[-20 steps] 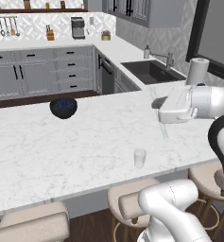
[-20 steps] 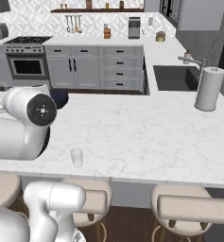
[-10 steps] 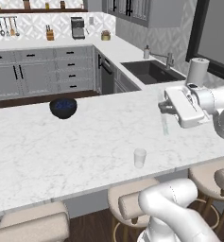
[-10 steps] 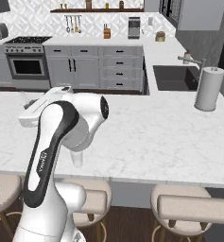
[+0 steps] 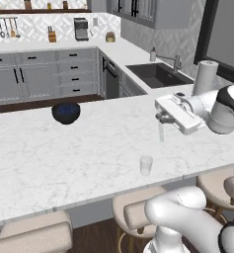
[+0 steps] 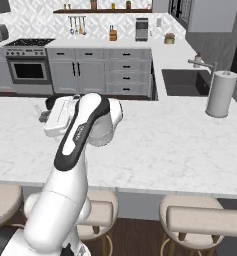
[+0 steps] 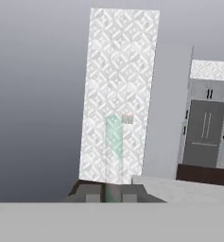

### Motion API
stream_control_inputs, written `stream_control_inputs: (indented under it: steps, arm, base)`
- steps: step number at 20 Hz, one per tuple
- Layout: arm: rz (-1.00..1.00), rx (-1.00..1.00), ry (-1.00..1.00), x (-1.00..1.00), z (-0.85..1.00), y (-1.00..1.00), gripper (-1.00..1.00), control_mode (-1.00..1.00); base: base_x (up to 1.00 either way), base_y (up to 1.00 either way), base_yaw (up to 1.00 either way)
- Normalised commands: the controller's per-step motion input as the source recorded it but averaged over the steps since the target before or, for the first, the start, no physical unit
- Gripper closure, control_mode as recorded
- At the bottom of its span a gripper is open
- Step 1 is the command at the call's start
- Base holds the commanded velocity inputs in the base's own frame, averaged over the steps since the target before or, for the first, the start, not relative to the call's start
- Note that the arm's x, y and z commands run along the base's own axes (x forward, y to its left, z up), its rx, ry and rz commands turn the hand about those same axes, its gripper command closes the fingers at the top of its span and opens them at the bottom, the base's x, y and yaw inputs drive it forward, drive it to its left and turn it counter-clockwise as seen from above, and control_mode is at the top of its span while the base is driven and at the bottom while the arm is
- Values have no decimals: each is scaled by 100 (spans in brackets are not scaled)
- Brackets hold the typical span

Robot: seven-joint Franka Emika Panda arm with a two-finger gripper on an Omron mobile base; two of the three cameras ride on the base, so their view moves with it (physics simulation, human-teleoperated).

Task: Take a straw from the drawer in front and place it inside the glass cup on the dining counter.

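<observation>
Pincer [image 5: 161, 117] clamped shut on straw [image 5: 161, 132], straw hanging from its tips, above and beyond glass cup [image 5: 146, 165]

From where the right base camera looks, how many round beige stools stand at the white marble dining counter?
3: one round beige stool on the right, one in the middle partly behind the robot's arm, one at the left edge. More may be hidden beyond the frame.
</observation>
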Motion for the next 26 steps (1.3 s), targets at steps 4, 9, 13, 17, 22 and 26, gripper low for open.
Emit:
stream_control_inputs:
  steps: [4,9,13,17,22,26]
  arm:
    - [33,1,0,40,-25,-20,100,-100]
    - [28,0,-6,9,-29,-11,100,-100]
    - [23,0,-10,0,-43,1,100,-100]
    - [21,0,-13,0,-41,0,100,-100]
    - [19,0,-18,-7,-30,0,100,-100]
    - [19,0,-19,-18,-20,0,100,-100]
  base:
    - [0,0,0]
    - [0,0,0]
    - [0,0,0]
    - [0,0,0]
    - [0,0,0]
    - [0,0,0]
